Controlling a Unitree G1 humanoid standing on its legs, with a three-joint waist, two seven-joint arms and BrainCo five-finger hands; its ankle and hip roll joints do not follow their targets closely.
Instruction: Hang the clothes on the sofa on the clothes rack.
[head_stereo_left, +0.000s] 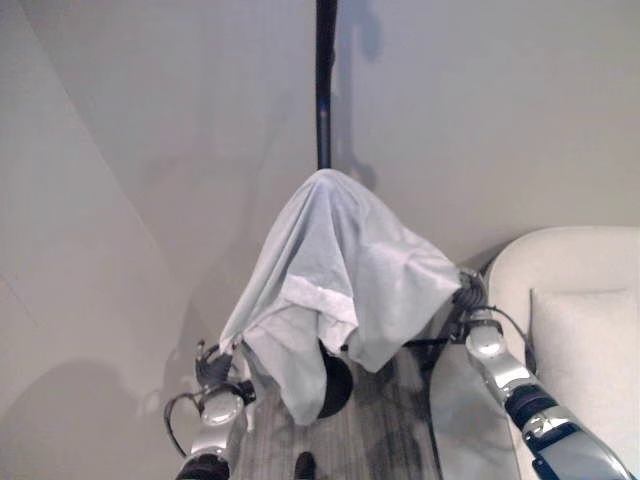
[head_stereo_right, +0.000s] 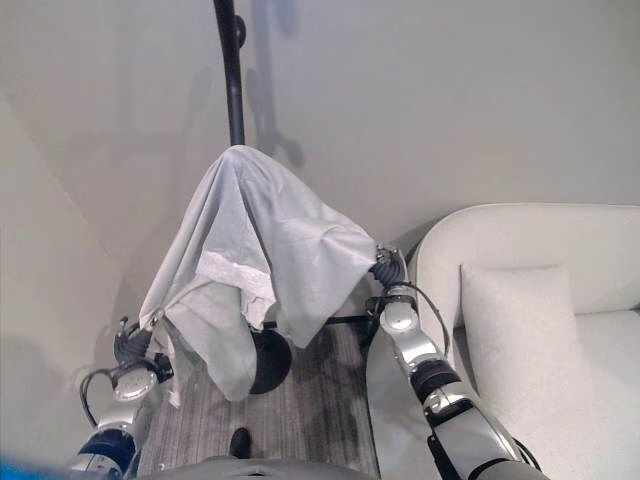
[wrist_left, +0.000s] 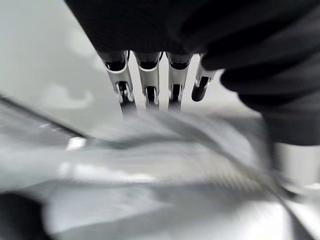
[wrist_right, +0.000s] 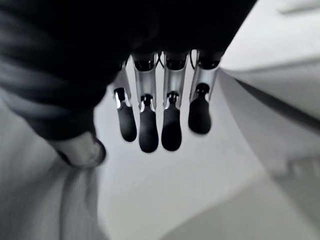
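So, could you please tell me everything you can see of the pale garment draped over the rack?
The garment is a light grey-blue piece of thin, soft-looking cloth, wrinkled, with a lighter band across its front. It hangs draped like a tent over a peak on the black rack pole, falling in loose folds to uneven lower edges above the rack's dark round base. The left hand is at its lower left corner and the right hand at its right edge, spreading it.

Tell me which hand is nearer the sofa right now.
Right. The right hand is at the garment's edge, just beside the sofa's armrest. The left hand is at the garment's far lower corner, with the rack pole and cloth between it and the sofa.
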